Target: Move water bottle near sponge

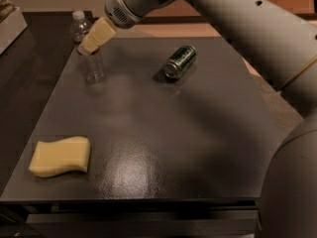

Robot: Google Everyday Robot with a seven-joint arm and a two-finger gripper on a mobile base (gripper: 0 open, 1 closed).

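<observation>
The water bottle stands upright at the far left of the dark table; it is clear and ribbed, with a white cap. My gripper is at the bottle, overlapping its upper body and label band just below the cap. The sponge, a pale yellow wavy foam block, lies flat at the near left corner of the table, well in front of the bottle.
A green metal can lies on its side at the far middle of the table. My arm reaches in from the right across the far edge. A pale box sits off the table at the far left.
</observation>
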